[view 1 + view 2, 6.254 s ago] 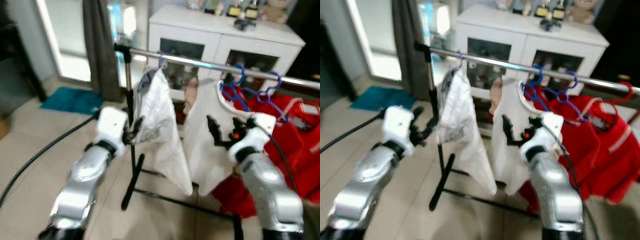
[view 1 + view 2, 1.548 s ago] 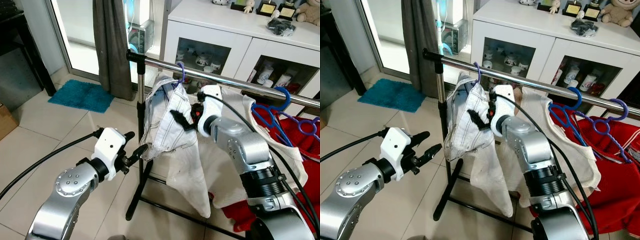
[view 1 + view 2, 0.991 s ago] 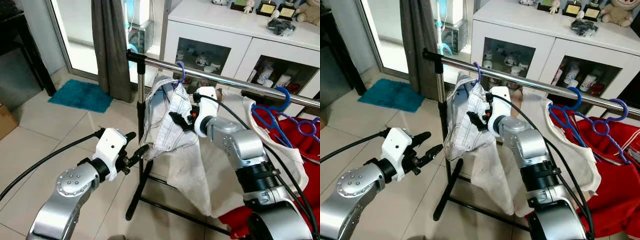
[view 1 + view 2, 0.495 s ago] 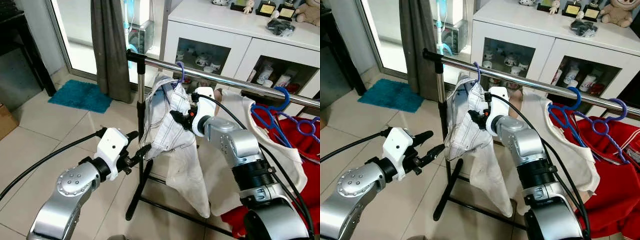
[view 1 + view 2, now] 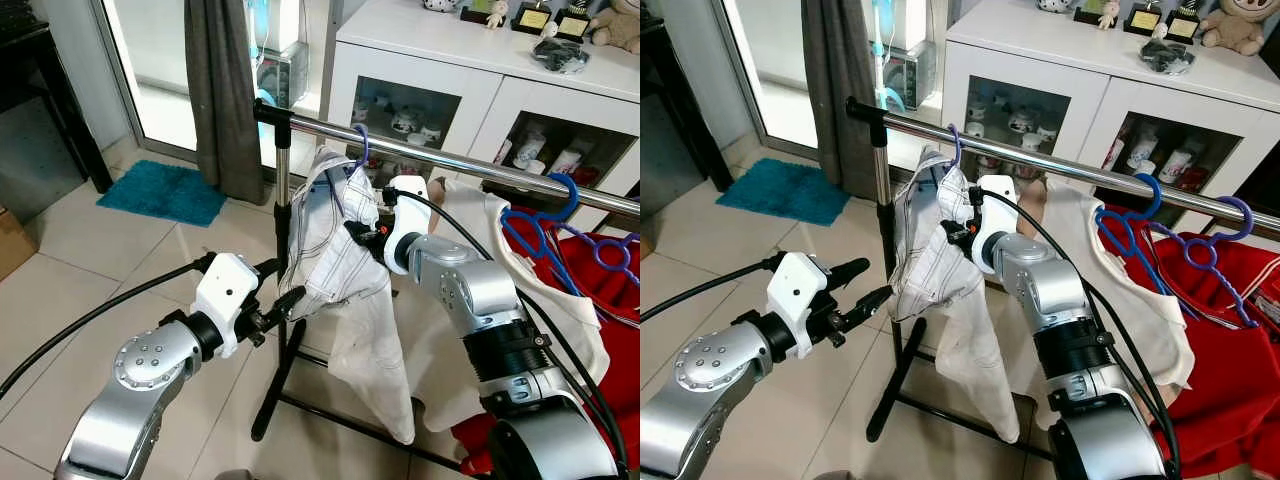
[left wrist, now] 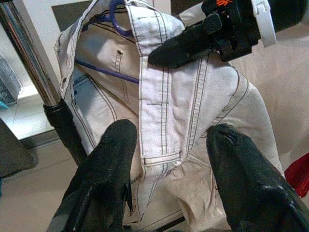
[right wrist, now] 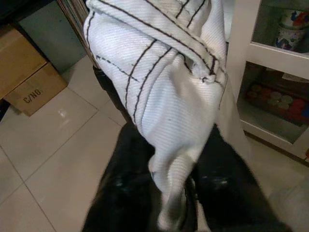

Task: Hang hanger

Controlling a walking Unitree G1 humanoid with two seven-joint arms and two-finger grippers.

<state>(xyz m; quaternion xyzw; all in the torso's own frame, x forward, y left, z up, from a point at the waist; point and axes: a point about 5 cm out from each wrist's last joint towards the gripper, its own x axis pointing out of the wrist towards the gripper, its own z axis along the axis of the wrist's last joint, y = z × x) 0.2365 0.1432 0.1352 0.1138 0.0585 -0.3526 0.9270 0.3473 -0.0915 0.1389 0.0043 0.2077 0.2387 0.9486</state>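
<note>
At the lower left of the head views the left end effector (image 5: 278, 304) reaches toward the clothes rack with its two black fingers spread apart and nothing between them, their tips just short of the hanging white jeans (image 5: 345, 290). At frame centre the right end effector (image 5: 358, 233) presses into the waist of those jeans; its wrist view shows a fold of the white stitched denim (image 7: 166, 111) clamped between its two fingers. The jeans hang from one purple hanger (image 5: 360, 140) whose hook sits over the chrome rail (image 5: 440, 160) of the rack, near the rail's left end, just right of the black joint atop the upright post (image 5: 283, 190); the left wrist view shows the hanger's purple bar (image 6: 104, 77) running inside the waistband. Further right along the same rail a cream garment (image 5: 470, 290) hangs just beside the jeans, then a blue hanger and a purple one, side by side, above red clothing (image 5: 1230, 330) at the right edge. The rack's black base (image 5: 275, 370) stands on the pale tiled floor (image 5: 90, 290), and a black cable (image 5: 90, 320) trails from the left arm to the left edge. Behind the rack a white cabinet (image 5: 470, 60) holds cups and small jars behind two glass doors (image 5: 405, 105), with trophies and a plush toy (image 5: 1240, 25) on its top. At upper left hang a dark curtain (image 5: 220, 90) and, on the floor below it, one teal mat (image 5: 160, 195).
</note>
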